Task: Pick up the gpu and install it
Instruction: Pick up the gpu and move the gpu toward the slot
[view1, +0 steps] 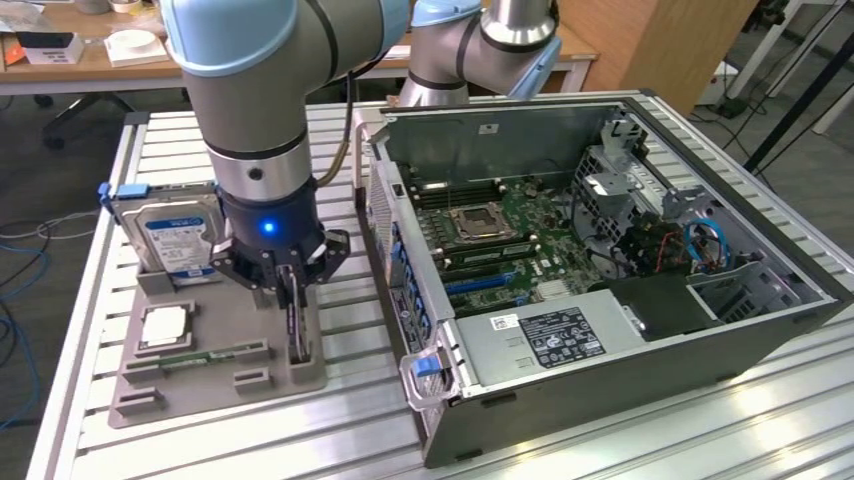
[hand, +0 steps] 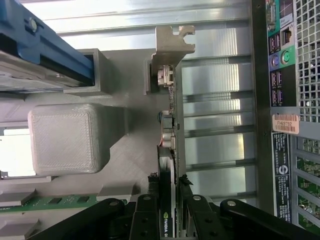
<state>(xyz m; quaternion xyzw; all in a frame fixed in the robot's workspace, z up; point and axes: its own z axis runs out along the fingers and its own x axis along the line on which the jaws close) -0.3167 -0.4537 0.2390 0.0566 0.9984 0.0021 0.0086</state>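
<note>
1. A slatted metal table (view1: 747, 420) carries everything.
2. An open computer case (view1: 627, 385) lies on its side on the exterior view's right half of the table, its motherboard facing up.
3. The arm (view1: 260, 100) reaches straight down just beside the case, on the exterior view's left.
4. A grey tray (view1: 200, 372) with moulded holders lies under the arm, next to the case.
5. A hard drive (view1: 174, 240) with a blue label stands upright in the tray's far holder.
6. The gpu (view1: 299, 335) stands on its long edge in a slot on the side of the tray nearest the case. In the wrist view its silver bracket (hand: 171, 45) is at the end away from the gripper.
7. The gripper (view1: 294, 288) sits over the card's top edge. Its two black fingers (hand: 145, 215) are drawn in against the card's two flat faces, with the thin board sandwiched between them.
8. A processor chip (view1: 163, 325) and a green memory stick (view1: 214, 357) lie in the tray beside the card.
</note>
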